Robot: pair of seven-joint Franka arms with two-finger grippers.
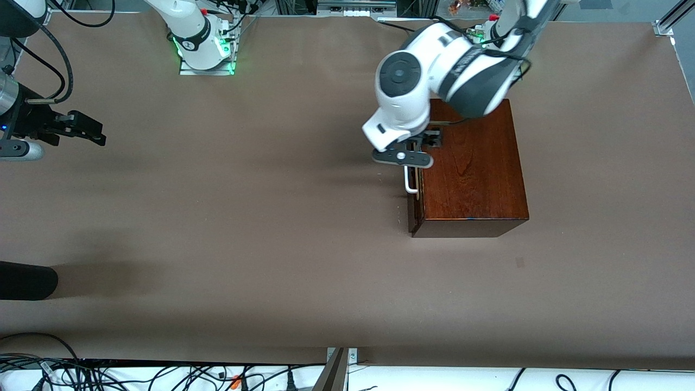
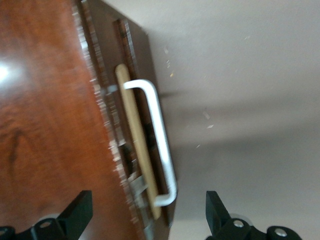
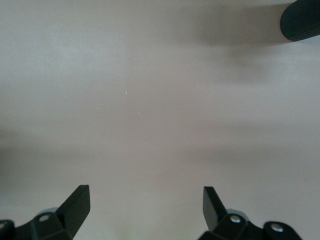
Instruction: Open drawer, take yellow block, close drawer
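The glossy mahogany box [image 1: 472, 163] stands toward the left arm's end of the table. Its drawer [image 1: 412, 213] faces the right arm's end, with the white handle [image 1: 410, 183] on its dark front. My left gripper [image 1: 419, 143] hangs over the handle end farther from the front camera. In the left wrist view it [image 2: 148, 197] is open, one finger over the box top [image 2: 45, 125] and the other over the table, the handle [image 2: 160, 135] between them untouched. A thin pale wood strip [image 2: 134, 135] shows beside the front. The yellow block is hidden. My right gripper [image 1: 89, 130] [image 3: 145, 192] waits open over bare table.
The table top is smooth and brown. A black rounded object [image 1: 27, 279] [image 3: 300, 20] juts in at the right arm's end, nearer the front camera than the right gripper. Cables [image 1: 163, 374] lie along the near edge.
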